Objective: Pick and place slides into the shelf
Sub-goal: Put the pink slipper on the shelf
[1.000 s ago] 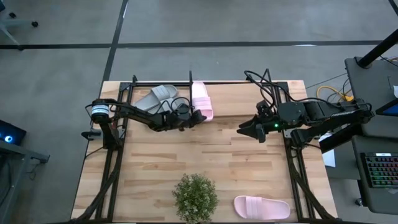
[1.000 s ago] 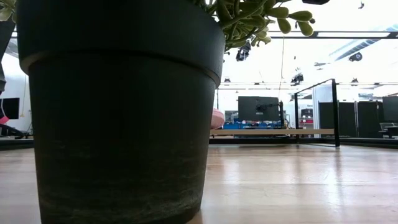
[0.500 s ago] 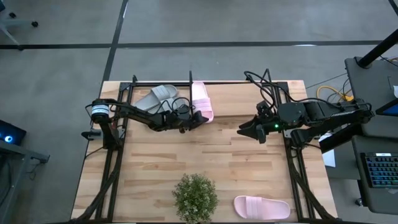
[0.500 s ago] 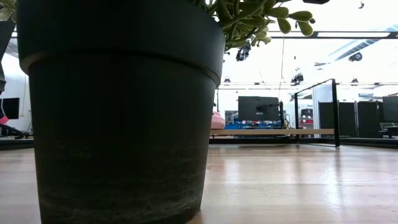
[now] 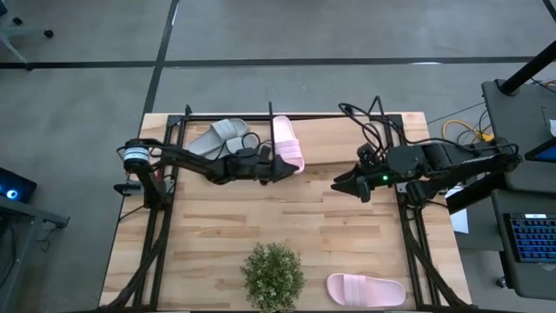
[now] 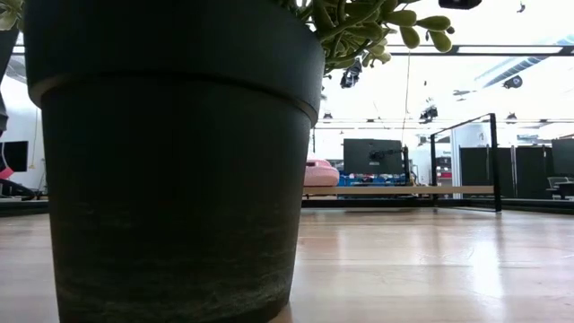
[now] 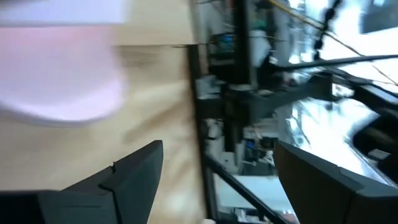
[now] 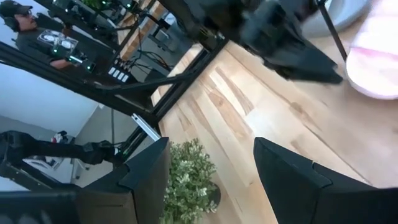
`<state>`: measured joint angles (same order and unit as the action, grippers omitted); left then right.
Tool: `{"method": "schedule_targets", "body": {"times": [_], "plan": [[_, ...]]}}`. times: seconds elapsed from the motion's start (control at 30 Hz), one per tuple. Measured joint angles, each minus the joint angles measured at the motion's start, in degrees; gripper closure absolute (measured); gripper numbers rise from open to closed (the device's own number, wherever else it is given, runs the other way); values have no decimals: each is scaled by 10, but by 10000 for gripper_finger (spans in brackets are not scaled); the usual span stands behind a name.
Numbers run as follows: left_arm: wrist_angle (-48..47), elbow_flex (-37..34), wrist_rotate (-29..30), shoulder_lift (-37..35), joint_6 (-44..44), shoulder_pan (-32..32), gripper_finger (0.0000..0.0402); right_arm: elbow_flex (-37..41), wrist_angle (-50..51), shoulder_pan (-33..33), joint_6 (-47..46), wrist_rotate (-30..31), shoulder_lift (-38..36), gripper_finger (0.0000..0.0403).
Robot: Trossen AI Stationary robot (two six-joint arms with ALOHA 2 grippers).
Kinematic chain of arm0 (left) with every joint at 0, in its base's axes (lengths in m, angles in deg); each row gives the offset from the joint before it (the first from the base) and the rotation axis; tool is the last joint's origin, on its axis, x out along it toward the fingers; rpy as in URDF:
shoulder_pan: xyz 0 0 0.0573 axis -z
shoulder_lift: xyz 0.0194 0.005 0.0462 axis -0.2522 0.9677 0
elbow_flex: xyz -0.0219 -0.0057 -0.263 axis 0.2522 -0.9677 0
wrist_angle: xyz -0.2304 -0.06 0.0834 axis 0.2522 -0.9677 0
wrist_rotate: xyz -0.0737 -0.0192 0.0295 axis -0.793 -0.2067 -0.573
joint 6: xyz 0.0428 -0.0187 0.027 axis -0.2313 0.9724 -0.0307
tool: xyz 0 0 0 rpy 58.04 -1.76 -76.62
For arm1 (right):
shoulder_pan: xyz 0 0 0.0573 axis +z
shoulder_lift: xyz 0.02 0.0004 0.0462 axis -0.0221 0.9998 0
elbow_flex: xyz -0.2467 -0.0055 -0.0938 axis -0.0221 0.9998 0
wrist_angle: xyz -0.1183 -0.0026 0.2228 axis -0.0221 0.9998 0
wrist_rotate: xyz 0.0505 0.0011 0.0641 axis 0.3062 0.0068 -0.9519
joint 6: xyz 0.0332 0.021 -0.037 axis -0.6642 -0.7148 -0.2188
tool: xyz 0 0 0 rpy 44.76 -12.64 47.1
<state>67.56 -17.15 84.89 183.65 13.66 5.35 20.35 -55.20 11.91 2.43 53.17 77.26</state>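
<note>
The low light-wood shelf with thin black metal uprights (image 5: 330,149) is taken as the landmark; it is seen along the far edge of the plank tabletop (image 5: 287,222). At the shelf's left end a pair of light grey soft sandals (image 5: 219,136) is lain, tilted and partly overlapping. Just right of them, near the shelf's middle, one pale pink slip-on sandal (image 5: 287,143) is rested on the board, its toe slightly angled. The left gripper (image 5: 282,168) is placed just in front of that sandal's near end; in the left wrist view its two dark fingers (image 7: 134,171) are spread wide with nothing between them, and the pink sandal (image 7: 59,78) is seen beyond them, apart from both. Further right, in front of the shelf's right half, the right gripper (image 5: 340,183) is held above the tabletop, its fingers (image 8: 146,168) parted and empty. Well in front of the shelf, a small green potted plant (image 5: 273,276) is stood, and to its right the second pale pink sandal (image 5: 366,289) is lain flat on the tabletop
</note>
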Motion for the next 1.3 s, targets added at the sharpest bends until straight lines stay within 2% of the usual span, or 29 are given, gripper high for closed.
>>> {"method": "schedule_targets", "body": {"times": [0.17,0.4,0.53,0.77,0.93,1.07,1.3], "plan": [[-52,0,0,-46,-22,0,113,15,0,11,-16,-2,0,179],[-216,0,1,-136,-86,0,113,21,1,26,-30,-1,0,179],[-268,0,18,-188,-112,1,113,30,0,38,-41,-1,0,179],[-287,0,56,-264,-140,1,113,69,-1,78,-94,-1,0,179],[-286,-1,104,-307,-156,4,113,94,-2,126,-150,9,0,179],[-286,-1,138,-337,-184,6,113,105,-3,174,-197,42,0,179],[-287,-1,155,-368,-211,7,113,119,-3,255,-285,113,0,179]]}}
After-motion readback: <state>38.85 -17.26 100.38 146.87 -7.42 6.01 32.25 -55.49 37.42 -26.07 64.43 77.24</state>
